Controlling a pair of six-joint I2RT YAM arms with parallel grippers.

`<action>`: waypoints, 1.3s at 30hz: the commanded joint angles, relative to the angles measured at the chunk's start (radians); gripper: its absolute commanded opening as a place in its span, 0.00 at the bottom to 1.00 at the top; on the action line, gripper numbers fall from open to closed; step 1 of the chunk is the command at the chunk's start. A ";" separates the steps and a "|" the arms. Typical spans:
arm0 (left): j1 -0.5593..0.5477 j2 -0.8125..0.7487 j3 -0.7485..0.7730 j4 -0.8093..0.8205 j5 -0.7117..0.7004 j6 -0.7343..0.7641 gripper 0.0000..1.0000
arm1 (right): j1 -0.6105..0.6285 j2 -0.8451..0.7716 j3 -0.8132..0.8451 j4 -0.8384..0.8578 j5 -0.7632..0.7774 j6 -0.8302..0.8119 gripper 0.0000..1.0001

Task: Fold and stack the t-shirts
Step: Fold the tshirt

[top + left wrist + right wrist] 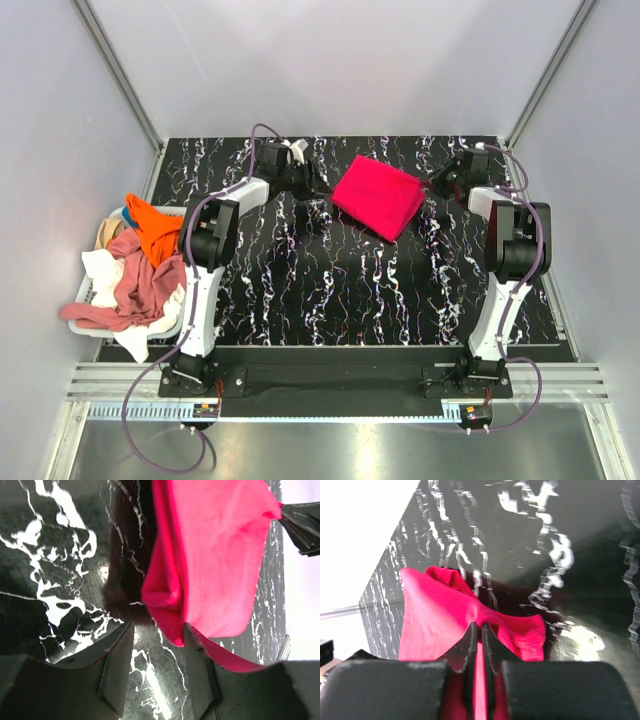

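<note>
A bright pinkish-red t-shirt (378,197), folded into a rough square, lies at the far middle of the table. My left gripper (318,188) is open at its left edge. In the left wrist view (158,625) a folded corner of the shirt (215,555) reaches just between the fingertips, and its red reflects on the right finger (200,670). My right gripper (437,185) is at the shirt's right corner, shut on a pinch of the red cloth (445,615) in the right wrist view (477,626).
A white basket (78,318) at the table's left edge holds a heap of tees: orange (152,225), dusty pink (140,285), white (100,270), beige (108,235). The black marbled table (340,290) ends at grey walls behind and on both sides.
</note>
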 commanded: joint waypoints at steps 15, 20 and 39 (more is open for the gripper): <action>-0.030 -0.082 0.044 -0.138 -0.079 0.111 0.52 | -0.031 -0.130 -0.097 -0.070 -0.176 -0.084 0.62; -0.050 -0.022 0.091 -0.133 -0.059 0.090 0.54 | -0.029 -0.096 -0.086 -0.113 -0.187 -0.118 0.64; -0.054 -0.080 -0.061 -0.238 -0.194 0.036 0.02 | 0.001 0.013 -0.104 -0.047 -0.313 -0.144 0.18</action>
